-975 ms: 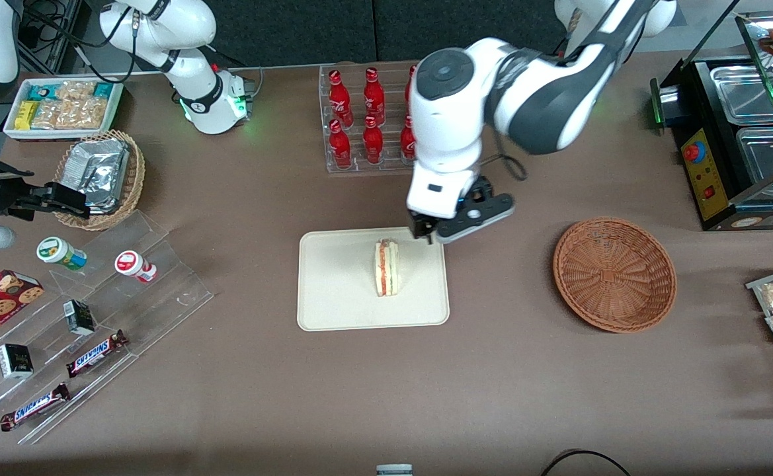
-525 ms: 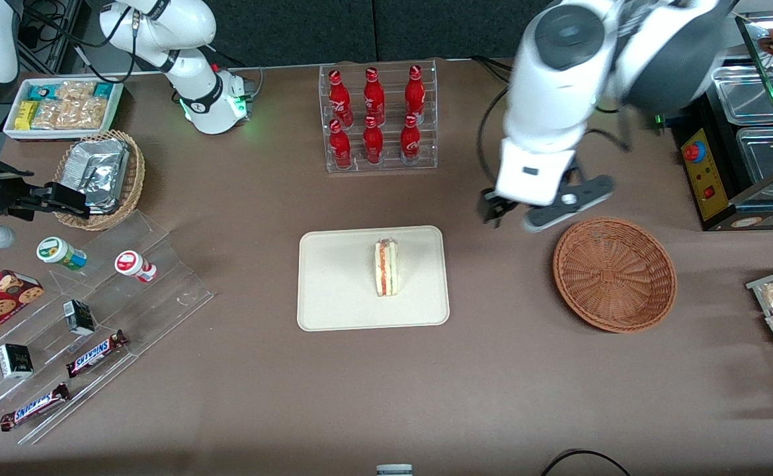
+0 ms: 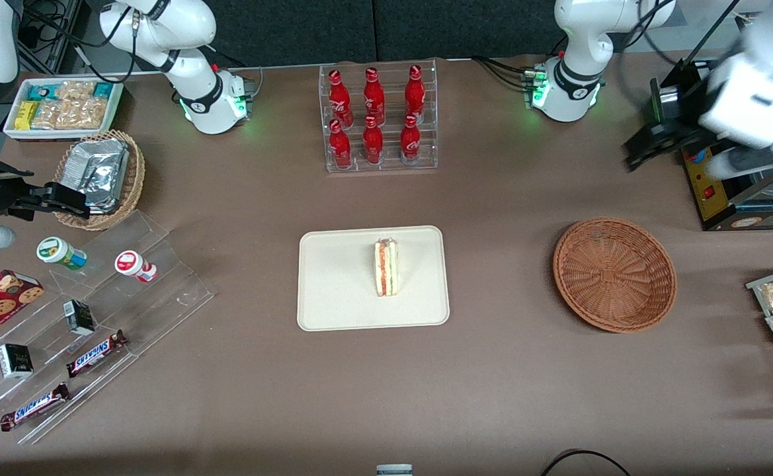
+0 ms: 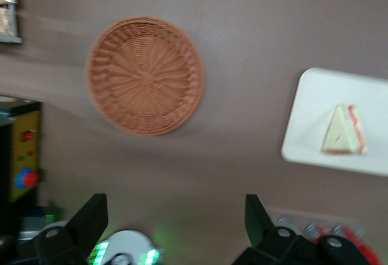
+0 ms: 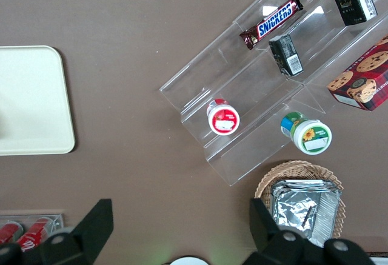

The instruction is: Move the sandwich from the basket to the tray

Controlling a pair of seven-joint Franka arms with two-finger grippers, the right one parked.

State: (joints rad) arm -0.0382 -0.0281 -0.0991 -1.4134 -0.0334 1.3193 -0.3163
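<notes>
The sandwich [image 3: 386, 268] stands on its edge near the middle of the cream tray [image 3: 333, 304], filling stripe facing up — the placement itself looks done. The woven basket [image 3: 614, 274] sits empty on the brown surface [image 3: 492, 396], well apart from the tray toward the working arm's end.

The left arm's pincer [image 4: 176, 222] hangs high near the black warming cabinet [image 3: 713, 192] at that end of the surface, its fingers [image 4: 91, 216] spread wide with nothing between them. The wrist view looks down on both basket [image 4: 145, 74] and tray [image 4: 321, 107], the sandwich [image 4: 344, 130] lying clear of the rim.

What appears to remain is the retreat — and doing it well means keeping the arm high and clear of the cabinet's edges and the bottle rack [image 3: 376, 119], and avoiding any sweep low over the tray that could tip the wedge. The sandwich stands on a narrow face, so a knock to the surface could topple it.
</notes>
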